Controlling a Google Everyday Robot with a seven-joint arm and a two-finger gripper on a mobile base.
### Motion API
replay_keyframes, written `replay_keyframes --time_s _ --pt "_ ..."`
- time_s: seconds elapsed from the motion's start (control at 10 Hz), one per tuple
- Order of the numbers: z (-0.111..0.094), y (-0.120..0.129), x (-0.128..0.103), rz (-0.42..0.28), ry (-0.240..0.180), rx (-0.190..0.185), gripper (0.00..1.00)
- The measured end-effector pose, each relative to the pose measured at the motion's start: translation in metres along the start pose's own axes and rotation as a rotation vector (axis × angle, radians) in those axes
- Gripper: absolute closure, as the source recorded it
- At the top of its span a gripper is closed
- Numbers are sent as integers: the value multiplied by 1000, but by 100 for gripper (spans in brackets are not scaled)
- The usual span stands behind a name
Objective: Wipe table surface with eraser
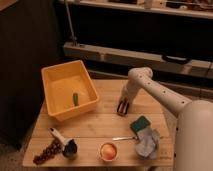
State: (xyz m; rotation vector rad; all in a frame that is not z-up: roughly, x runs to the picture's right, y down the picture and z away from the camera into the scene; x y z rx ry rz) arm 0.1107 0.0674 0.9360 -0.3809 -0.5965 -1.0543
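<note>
My gripper [122,107] points down at the middle right of the table surface [100,125], a light plank top. It is shut on the eraser [122,110], a small dark block with reddish stripes that rests against the wood. The white arm reaches in from the right, with its elbow above the table's far edge. Most of the eraser is hidden by the fingers.
A yellow bin [52,82] holding a small green stick [75,98] stands at the back left. A teal sponge [140,123] and a grey cloth [148,143] lie right of the front. A spoon [125,138], an orange bowl [108,150], a dark cup [69,147] and grapes [45,152] line the front edge.
</note>
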Motion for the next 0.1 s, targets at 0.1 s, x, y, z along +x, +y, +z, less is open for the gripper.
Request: replay_keyframes --time_s 0.1 --pt "0 -19 6 -17 8 15 100"
